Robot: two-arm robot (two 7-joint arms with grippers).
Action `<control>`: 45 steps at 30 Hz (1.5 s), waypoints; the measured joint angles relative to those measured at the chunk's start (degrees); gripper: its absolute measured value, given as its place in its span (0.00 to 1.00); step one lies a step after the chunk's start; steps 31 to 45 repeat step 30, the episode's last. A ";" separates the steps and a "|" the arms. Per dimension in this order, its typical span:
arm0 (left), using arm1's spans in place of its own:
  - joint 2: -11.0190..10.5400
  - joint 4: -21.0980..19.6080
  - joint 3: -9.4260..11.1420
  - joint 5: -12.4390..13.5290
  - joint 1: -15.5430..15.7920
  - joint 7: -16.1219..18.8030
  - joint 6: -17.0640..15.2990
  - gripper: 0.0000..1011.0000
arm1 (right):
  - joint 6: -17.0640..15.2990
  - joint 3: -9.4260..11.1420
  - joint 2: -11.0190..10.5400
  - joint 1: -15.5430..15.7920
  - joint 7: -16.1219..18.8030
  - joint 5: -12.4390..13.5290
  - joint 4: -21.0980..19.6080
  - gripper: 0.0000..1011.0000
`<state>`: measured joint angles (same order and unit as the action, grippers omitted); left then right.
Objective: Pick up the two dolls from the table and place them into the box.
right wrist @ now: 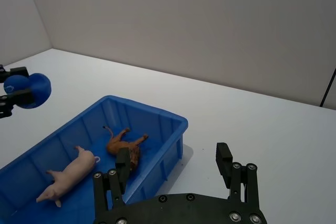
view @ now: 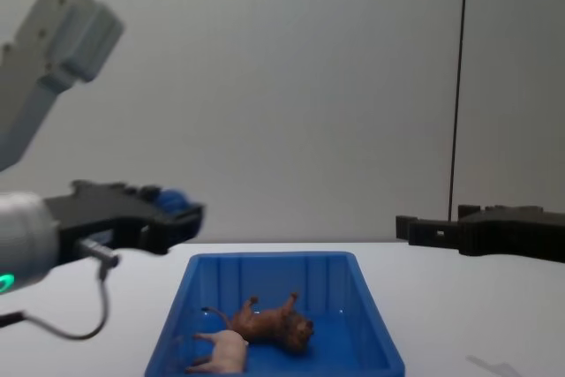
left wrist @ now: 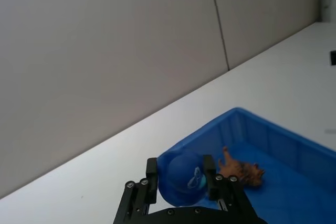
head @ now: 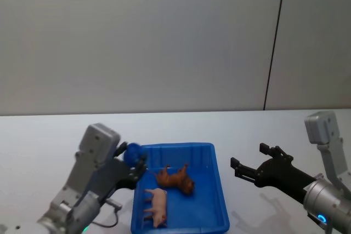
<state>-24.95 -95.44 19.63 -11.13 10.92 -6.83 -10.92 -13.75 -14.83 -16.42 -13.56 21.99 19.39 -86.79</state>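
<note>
The left gripper (left wrist: 181, 184) hung by the far-left corner of the box (head: 219, 201), jaws clamped on a small blue rounded object (left wrist: 182, 178). In the head view that object sat just above the box's left rim. The right gripper (head: 248, 163) hovered above the bare desk (head: 263, 130) to the right of the box, clear of its wall, jaws spread wide and holding nothing.

Inside the box, the lion (head: 176, 178) lay on its side near the middle of the floor. The pig (head: 157, 205) lay just beside it, toward the near-left corner. The two appeared close, possibly touching; contact could not be confirmed.

Judged against the task, both dolls were already in the box and none was left on the desk. The placing step appeared complete. The blue object in the left jaws was not one of the dolls.
</note>
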 joint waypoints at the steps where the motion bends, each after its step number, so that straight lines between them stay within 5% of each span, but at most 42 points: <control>1: 0.34 0.25 0.14 0.16 0.33 -0.42 0.14 0.50 | 0.00 0.00 0.00 0.00 0.00 0.00 0.00 0.99; 18: 6.84 6.55 3.19 1.34 5.56 -7.59 3.96 0.99 | 0.00 0.00 0.00 0.00 0.00 0.00 0.00 0.99; 45: 7.29 6.44 3.39 0.07 5.25 -7.36 6.64 0.99 | 0.00 0.00 0.00 0.00 0.00 0.00 0.00 0.99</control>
